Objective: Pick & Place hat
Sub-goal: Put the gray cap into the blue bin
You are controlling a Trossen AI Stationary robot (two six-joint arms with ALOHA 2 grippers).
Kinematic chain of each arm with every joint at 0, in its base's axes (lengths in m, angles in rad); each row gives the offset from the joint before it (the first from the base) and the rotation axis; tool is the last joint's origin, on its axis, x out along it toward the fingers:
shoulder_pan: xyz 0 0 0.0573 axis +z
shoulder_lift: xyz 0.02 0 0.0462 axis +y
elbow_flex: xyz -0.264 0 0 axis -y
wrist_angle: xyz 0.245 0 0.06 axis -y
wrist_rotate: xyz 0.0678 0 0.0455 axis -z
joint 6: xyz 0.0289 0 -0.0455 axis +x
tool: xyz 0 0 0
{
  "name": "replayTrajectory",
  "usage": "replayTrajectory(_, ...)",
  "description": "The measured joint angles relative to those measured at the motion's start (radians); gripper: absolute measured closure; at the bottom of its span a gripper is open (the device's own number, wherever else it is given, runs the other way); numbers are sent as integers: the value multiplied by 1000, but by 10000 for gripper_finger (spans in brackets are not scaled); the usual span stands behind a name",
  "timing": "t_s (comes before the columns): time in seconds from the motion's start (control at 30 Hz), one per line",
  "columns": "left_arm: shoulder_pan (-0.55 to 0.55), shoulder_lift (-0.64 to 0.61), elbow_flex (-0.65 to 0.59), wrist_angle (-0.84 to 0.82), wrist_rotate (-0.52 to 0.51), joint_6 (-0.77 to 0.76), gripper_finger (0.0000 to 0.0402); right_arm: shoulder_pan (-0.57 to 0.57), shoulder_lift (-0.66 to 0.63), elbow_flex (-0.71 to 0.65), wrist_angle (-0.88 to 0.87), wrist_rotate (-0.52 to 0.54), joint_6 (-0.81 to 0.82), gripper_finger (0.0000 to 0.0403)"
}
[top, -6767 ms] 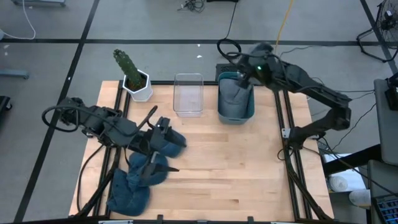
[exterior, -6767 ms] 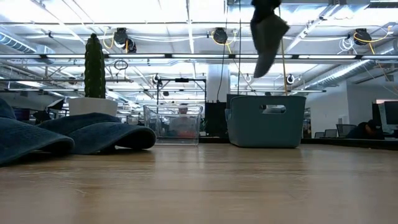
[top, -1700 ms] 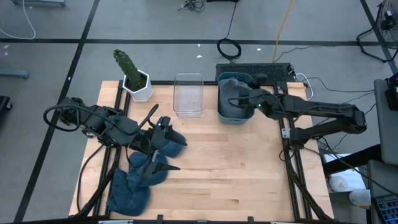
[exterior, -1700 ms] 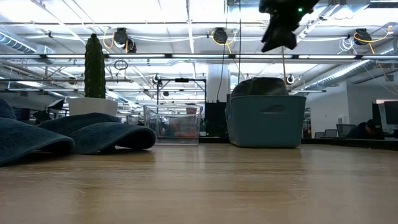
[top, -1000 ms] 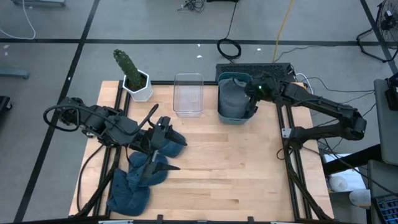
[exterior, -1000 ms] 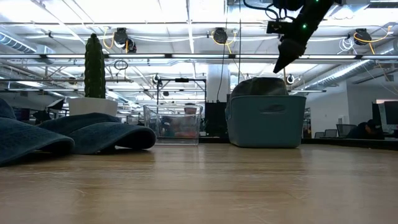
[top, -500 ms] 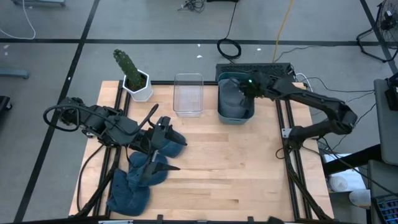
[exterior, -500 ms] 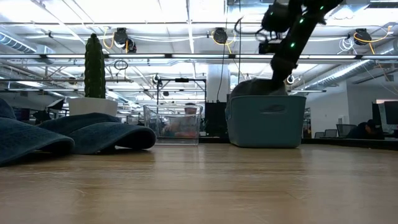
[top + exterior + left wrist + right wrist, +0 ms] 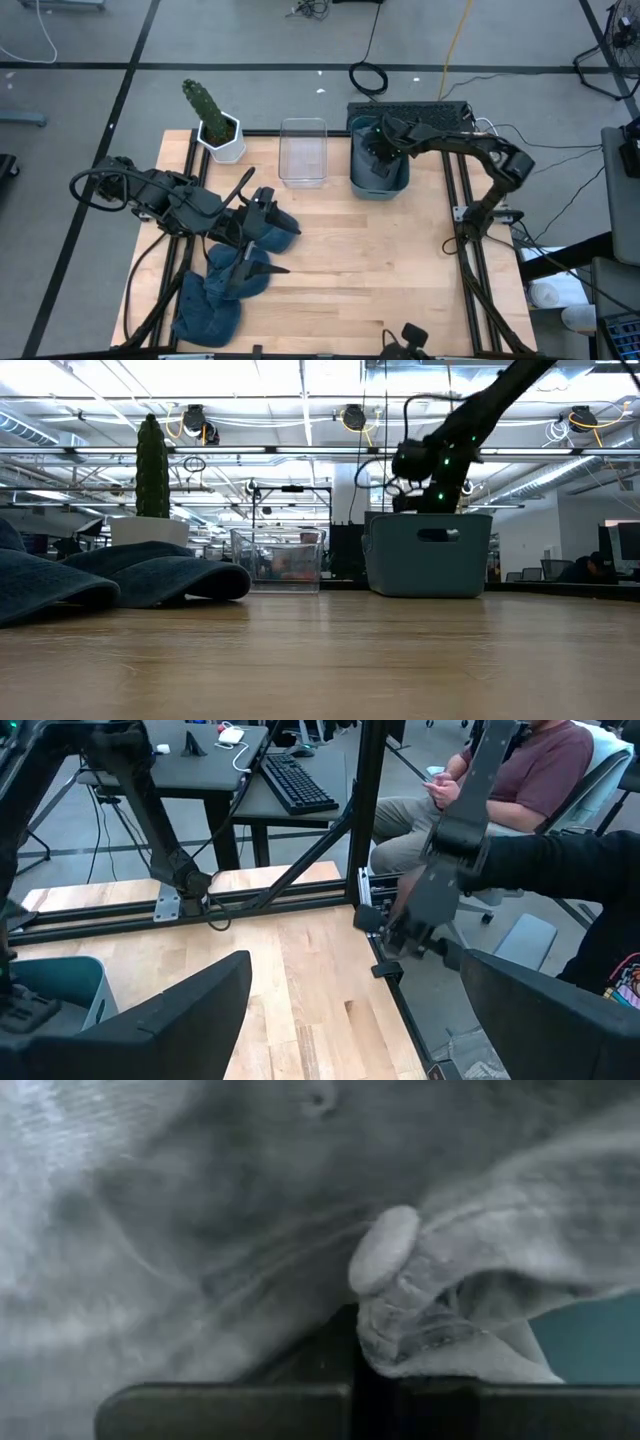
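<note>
A grey hat lies inside the teal bin at the table's far right; its cloth fills the right wrist view. My right gripper reaches down into the bin, shut, with its tips against the hat. In the low view the arm dips behind the bin's rim and the hat is hidden. Several blue hats lie piled on the table's near left, also in the low view. My left gripper hovers open above them, holding nothing. My right gripper presses its shut fingers onto the grey hat's crown, beside the top button. It comes slanting down from above. The hat lies in the bin under the fingers, its cloth creased around them.
A cactus in a white pot and a clear box stand along the far edge, left of the bin. Bare wood spreads over the middle and right. A seated person shows beyond the table's edge.
My right gripper, shut throughout, has come down from above the bin and a little toward the table's left, tipping steeper, into the bin. The grey hat's dome, which stood above the rim, no longer shows above it.
</note>
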Motion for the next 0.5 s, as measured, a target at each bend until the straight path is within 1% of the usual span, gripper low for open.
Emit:
replayTrajectory(0.13, 0, 0, 0, 0, 0, 0, 25, -1, 48, 2, 3, 6, 0, 403)
replayTrajectory(0.23, 0, 0, 0, 0, 0, 0, 28, -1, 44, 2, 1, 7, 1, 403)
replayTrajectory(0.33, 0, 0, 0, 0, 0, 0, 34, 5, 7, 0, -11, 12, 1, 403)
replayTrajectory(0.5, 0, 0, 0, 0, 0, 0, 41, 23, -113, -1, -30, 82, -1, 403)
